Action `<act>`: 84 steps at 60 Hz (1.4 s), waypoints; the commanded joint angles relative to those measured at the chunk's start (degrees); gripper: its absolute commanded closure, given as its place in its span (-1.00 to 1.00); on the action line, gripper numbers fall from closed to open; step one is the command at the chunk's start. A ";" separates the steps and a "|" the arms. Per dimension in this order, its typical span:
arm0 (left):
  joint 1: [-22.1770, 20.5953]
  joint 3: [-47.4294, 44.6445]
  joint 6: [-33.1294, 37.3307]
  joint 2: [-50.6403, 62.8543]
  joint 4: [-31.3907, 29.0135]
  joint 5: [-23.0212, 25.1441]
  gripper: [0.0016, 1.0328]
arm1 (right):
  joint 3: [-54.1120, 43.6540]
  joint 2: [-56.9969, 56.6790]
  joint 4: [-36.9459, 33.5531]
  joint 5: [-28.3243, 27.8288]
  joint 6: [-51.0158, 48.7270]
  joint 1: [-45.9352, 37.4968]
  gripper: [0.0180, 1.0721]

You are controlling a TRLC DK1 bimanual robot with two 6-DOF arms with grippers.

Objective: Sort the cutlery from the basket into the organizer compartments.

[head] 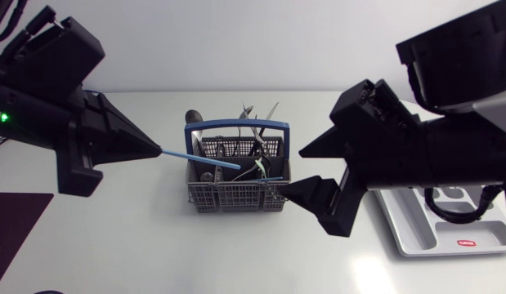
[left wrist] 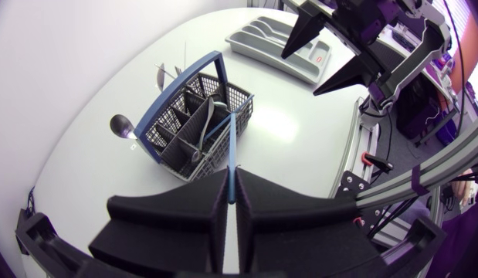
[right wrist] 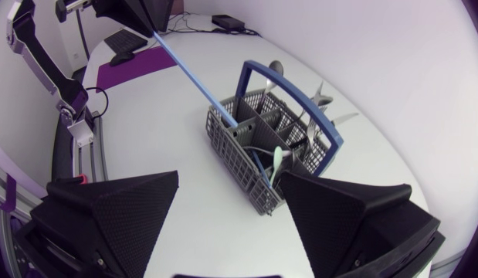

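The left end effector (head: 157, 150) is closed on the end of a thin blue utensil (head: 199, 159), pinching it right at the fingertips. The utensil slants down from there over the grey basket (head: 236, 196), with its far end free in the air, but I cannot tell what kind of piece it is. The whole utensil is clear of the blue carrying handle (head: 236, 126) and the tangle of spoons and forks.

The right end effector (head: 295, 171) hangs just beside the basket's other side with its fingers wide apart and nothing between them. It seems placed to steady the basket or take the next piece, though that is only a guess.

The organizer (head: 416, 229) lies on the counter (head: 154, 237) beyond the right arm, well apart from the basket and partly hidden under that arm. The utensil is already free of the basket.
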 commanded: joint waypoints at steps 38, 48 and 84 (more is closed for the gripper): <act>-2.73 1.72 9.81 13.09 -3.59 18.20 0.93 | 2.43 9.92 1.06 5.51 -11.43 10.40 -0.68; -3.79 3.92 9.63 16.25 -3.50 18.29 0.93 | 0.50 10.01 1.94 4.98 -12.22 9.79 -0.50; -5.90 7.00 6.91 19.76 -3.59 18.73 0.93 | -3.72 7.55 5.99 4.72 -12.13 8.82 0.05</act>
